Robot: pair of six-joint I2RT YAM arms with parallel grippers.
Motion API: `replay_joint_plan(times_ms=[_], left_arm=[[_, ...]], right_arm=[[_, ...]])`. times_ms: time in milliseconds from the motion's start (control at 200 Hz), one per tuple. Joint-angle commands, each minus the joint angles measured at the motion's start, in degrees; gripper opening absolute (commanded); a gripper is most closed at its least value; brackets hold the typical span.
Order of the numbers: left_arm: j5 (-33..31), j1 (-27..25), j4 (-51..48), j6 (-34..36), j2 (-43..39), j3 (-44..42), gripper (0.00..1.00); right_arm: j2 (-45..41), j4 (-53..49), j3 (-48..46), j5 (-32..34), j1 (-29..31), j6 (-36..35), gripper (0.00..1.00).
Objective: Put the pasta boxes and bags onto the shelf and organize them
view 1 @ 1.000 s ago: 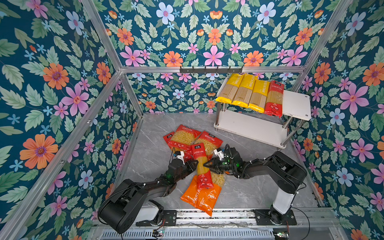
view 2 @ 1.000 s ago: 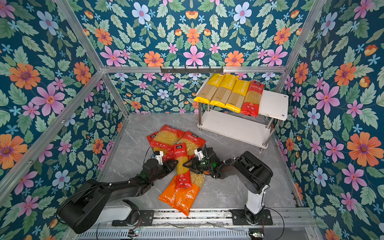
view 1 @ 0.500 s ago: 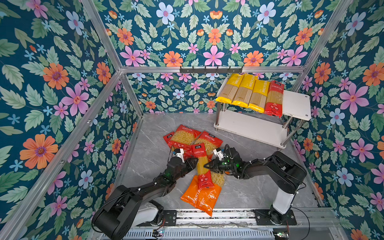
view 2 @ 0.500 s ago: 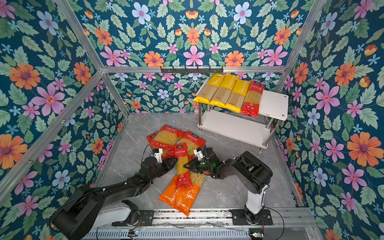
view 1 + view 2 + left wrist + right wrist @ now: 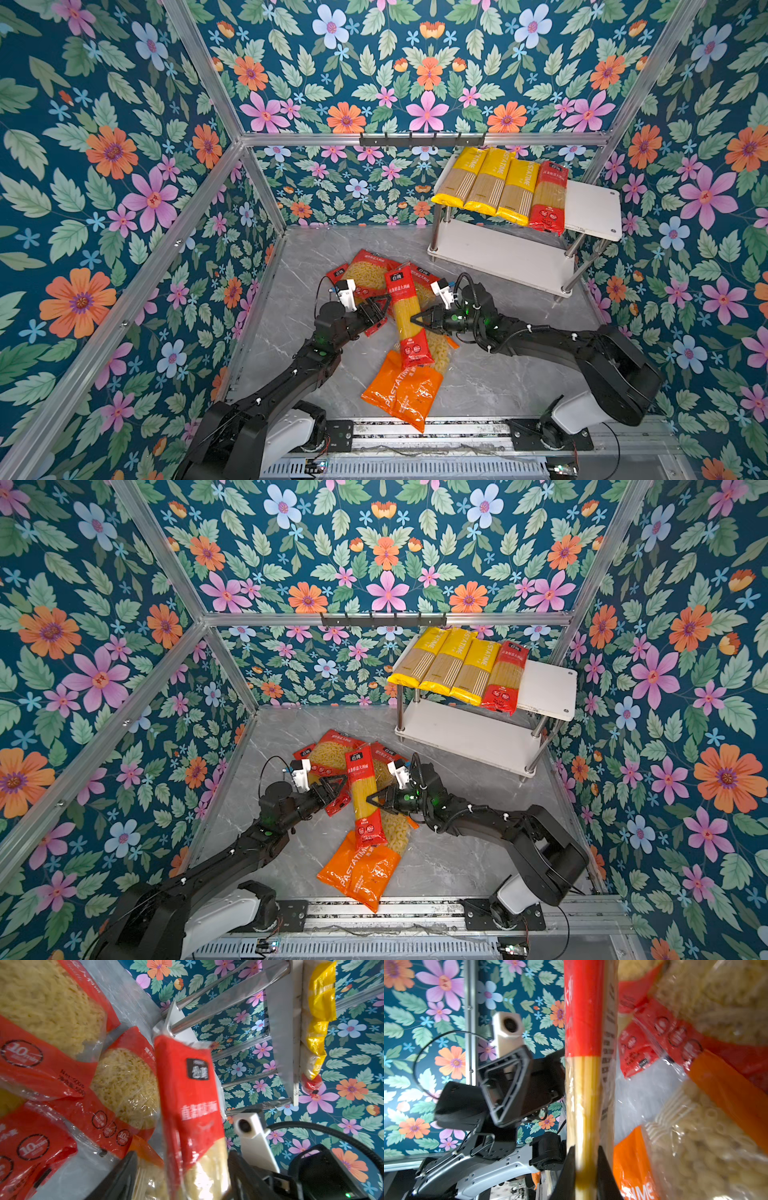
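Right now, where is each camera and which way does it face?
Both top views: overhead, looking down on left arm, right arm, shelf and loose packs.
Left wrist: on left arm, facing red spaghetti pack and shelf; open left pincer shows.
Right wrist: on right arm; right pincer shut on that pack, left pincer beyond.
Shared: both wrist views show that pack.

Both top views look steeply down from high in front of the red pack [image 5: 405,316], sharing the whole scene. Wrist views face it closely from opposite sides.
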Motion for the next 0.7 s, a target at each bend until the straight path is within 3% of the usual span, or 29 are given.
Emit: replay_joint_plan(times_ms=[0,215,690], left_arm=[[6.3,-0.2,9.4,-1.6,1.8,1.6,0.77],[10.3,-1.3,16.7,-2.8,4.0,3.6,0.76],[12.2,-4.7,26.4,-5.4,13.1,8.6,0.53]], right_arm=[[-3.9,-0.6,2.0,-0.4,0.0,-6.9,0.02],[-8.4,-5.3,4.3,-1.0,0.0,-9.0,0.01],[-13.1,-6.2,3.8,-2.3,0.0,-8.3,0.02]])
